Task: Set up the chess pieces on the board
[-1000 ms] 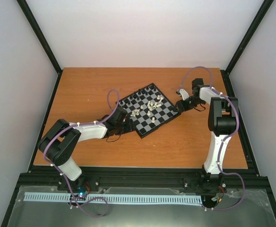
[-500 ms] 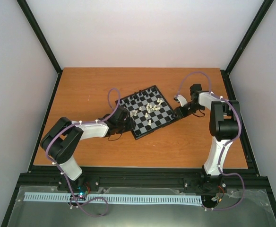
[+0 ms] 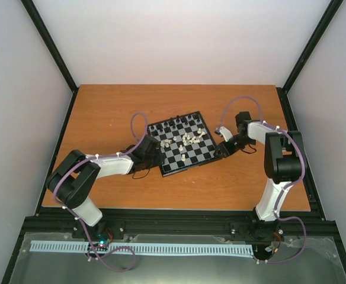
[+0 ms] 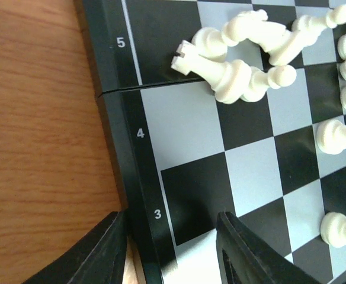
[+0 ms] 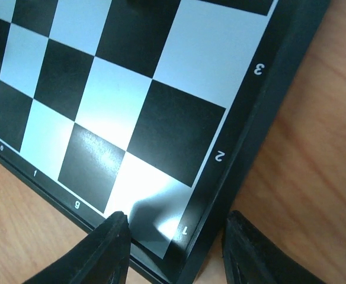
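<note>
The board [image 3: 195, 155] lies at mid-table, tilted to the table edge. Cream-white chess pieces [image 3: 185, 141] lie jumbled on its middle, several of them toppled [image 4: 238, 83]. Black pieces [image 3: 176, 123] stand along its far edge. My left gripper [image 3: 156, 158] is open and straddles the board's left rim by the mark 3 [image 4: 173, 248], with one finger outside the rim and one over the board [image 4: 191, 189]. My right gripper [image 3: 221, 151] is open and straddles the near right corner by the mark 1 [image 5: 173, 248] of the board [image 5: 173, 130].
The orange-brown table [image 3: 114, 112] has a black frame round it and pale walls on three sides. Both arms lie low over the table, one at each side of the board, with purple cables looping above them.
The board has turned clockwise from a diamond pose to a lesser tilt. Both grippers have moved with it at its edges, and the white pieces have shifted along.
</note>
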Controlling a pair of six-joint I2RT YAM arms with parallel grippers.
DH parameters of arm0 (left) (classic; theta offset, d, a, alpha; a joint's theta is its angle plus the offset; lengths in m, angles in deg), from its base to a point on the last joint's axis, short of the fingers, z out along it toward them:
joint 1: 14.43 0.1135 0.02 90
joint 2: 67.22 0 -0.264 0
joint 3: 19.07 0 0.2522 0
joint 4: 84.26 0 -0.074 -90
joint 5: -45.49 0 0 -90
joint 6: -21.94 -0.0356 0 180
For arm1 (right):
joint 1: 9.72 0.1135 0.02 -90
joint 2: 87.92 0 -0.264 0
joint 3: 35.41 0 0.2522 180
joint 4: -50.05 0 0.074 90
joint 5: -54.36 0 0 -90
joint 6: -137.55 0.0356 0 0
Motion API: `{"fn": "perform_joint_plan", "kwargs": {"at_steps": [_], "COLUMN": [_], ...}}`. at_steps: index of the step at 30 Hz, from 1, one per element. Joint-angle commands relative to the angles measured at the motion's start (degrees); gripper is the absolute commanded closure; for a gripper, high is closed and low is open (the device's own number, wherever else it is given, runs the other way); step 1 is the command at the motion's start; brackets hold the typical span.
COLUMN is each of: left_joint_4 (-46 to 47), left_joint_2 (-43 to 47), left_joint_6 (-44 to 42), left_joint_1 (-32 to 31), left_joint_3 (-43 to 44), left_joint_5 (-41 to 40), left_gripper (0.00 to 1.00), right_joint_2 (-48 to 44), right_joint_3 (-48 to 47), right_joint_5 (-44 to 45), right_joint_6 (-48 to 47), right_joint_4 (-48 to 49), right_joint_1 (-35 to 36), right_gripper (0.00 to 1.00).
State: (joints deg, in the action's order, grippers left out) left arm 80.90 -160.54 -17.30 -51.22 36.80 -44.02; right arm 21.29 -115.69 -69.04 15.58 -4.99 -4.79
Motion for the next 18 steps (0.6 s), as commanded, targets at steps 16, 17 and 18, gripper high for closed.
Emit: {"fn": "perform_joint_plan", "kwargs": {"at_steps": [16,17,18], "left_joint_4": [-7.29,-8.02,-8.77], "left_joint_2": [9.91,10.67,11.39], "left_joint_6": [-6.99,-7.67,-8.36], "left_joint_1": [-0.63,-0.64,-0.62], "left_joint_3": [-4.85,-4.88,-4.88], "left_joint_5": [2.15,2.07,2.10], "left_gripper": [0.66,0.66,0.66], "right_joint_2": [-7.82,-8.50,-9.27], "right_joint_3": [8.87,9.32,9.83], "right_joint_5": [1.87,2.25,2.55], "right_joint_6": [-3.51,-3.68,-3.81], "right_joint_4": [-5.89,-6.10,-6.22], "right_joint_1": [8.53,8.62,9.82], "right_gripper": [0.57,0.57,0.57]}}
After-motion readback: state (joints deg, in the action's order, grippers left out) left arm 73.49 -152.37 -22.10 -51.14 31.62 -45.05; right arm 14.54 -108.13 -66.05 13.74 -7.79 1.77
